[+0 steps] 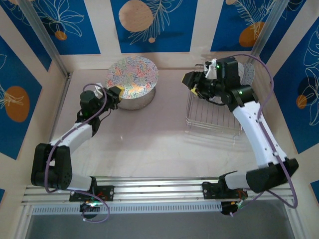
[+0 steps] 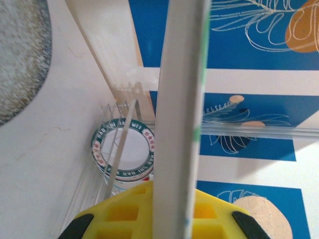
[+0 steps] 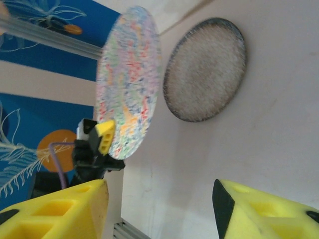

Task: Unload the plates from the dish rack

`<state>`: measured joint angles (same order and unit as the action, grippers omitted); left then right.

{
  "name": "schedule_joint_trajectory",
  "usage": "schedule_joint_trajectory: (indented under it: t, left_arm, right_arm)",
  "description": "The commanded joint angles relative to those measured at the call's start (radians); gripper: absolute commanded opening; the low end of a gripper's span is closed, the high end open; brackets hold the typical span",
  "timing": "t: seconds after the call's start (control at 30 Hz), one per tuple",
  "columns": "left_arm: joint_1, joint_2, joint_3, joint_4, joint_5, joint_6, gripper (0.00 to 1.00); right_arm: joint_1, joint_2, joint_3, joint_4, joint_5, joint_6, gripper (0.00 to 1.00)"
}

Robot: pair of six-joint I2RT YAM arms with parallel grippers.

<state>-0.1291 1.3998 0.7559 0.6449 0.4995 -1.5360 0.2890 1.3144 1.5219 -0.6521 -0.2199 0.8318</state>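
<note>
My left tool (image 1: pixel 116 94) clamped on rim of multicoloured plate (image 1: pixel 133 77). Plate held over grey speckled plate (image 1: pixel 142 101), which lies flat on bench (image 1: pixel 159 144); I cannot tell if the two touch. In left wrist view, held plate runs edge-on between yellow fingers (image 2: pixel 124 216). My right tool (image 3: pixel 159 199) spread wide, empty, poised by far left corner of dish rack (image 1: pixel 213 115) on bench's right side. In rack, upright plate with green, lettered rim (image 2: pixel 127 152).
</note>
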Motion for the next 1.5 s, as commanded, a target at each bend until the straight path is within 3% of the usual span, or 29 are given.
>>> schedule_joint_trajectory:
  t: [0.0, 0.2, 0.53, 0.83, 1.47]
  left_arm:
    - [0.022, 0.015, -0.007, 0.074, -0.022, 0.072, 0.02]
    - [0.033, 0.082, -0.014, 0.070, -0.057, 0.139, 0.02]
    - [0.032, 0.213, -0.015, 0.075, -0.103, 0.214, 0.02]
    - [0.034, 0.324, 0.014, 0.089, -0.118, 0.250, 0.01]
    - [0.040, 0.479, 0.113, 0.101, -0.102, 0.253, 0.01]
  right_arm:
    - [0.007, -0.076, -0.074, 0.138, -0.006, -0.059, 0.61]
    - [-0.021, -0.174, -0.201, 0.304, -0.105, -0.069, 0.64]
    - [-0.076, -0.211, -0.245, 0.301, -0.189, -0.079, 0.64]
    - [-0.091, -0.273, -0.326, 0.390, -0.180, -0.076, 0.64]
    - [-0.091, -0.300, -0.334, 0.365, -0.169, -0.062, 0.64]
